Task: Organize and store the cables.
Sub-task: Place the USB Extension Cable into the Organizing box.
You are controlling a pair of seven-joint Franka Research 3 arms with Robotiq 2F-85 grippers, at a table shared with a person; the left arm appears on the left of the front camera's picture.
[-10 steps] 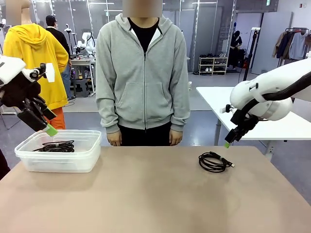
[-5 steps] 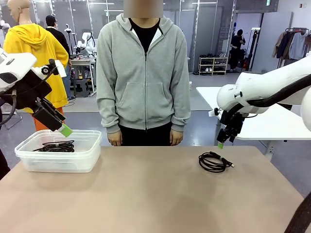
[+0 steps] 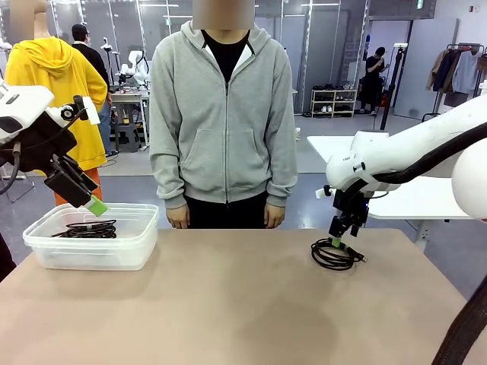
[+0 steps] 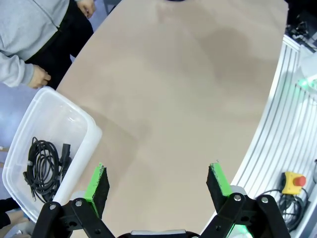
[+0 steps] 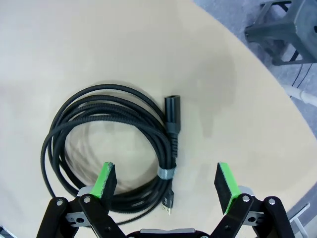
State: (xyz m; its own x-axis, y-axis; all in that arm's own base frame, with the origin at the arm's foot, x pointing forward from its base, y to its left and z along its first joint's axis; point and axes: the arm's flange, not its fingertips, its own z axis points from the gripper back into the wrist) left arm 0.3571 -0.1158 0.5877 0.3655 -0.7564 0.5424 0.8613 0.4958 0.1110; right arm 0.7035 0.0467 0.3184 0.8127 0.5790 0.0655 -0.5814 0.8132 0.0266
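Observation:
One coiled black cable (image 3: 332,254) lies on the tan table at the right, tied with a grey band, its plug end (image 5: 172,107) pointing away from the loop (image 5: 109,148). My right gripper (image 3: 335,240) hangs just above it, open, its green pads (image 5: 106,180) straddling the coil's bound side. A second coiled black cable (image 3: 89,228) rests inside the clear plastic bin (image 3: 141,239) at the left. Above the bin's rim, my left gripper (image 3: 93,205) stands open and holds nothing; in its wrist view the cable (image 4: 44,163) lies in the bin (image 4: 86,128).
A person in a grey hoodie (image 3: 223,114) stands at the far edge with both hands (image 3: 179,217) down by the table. The middle of the tabletop (image 3: 228,296) is bare. A white table (image 3: 426,198) stands behind at the right.
My right gripper came down and leftward until it hangs right over the coiled cable on the table. My left arm shifted slightly right above the bin. Neither cable moved.

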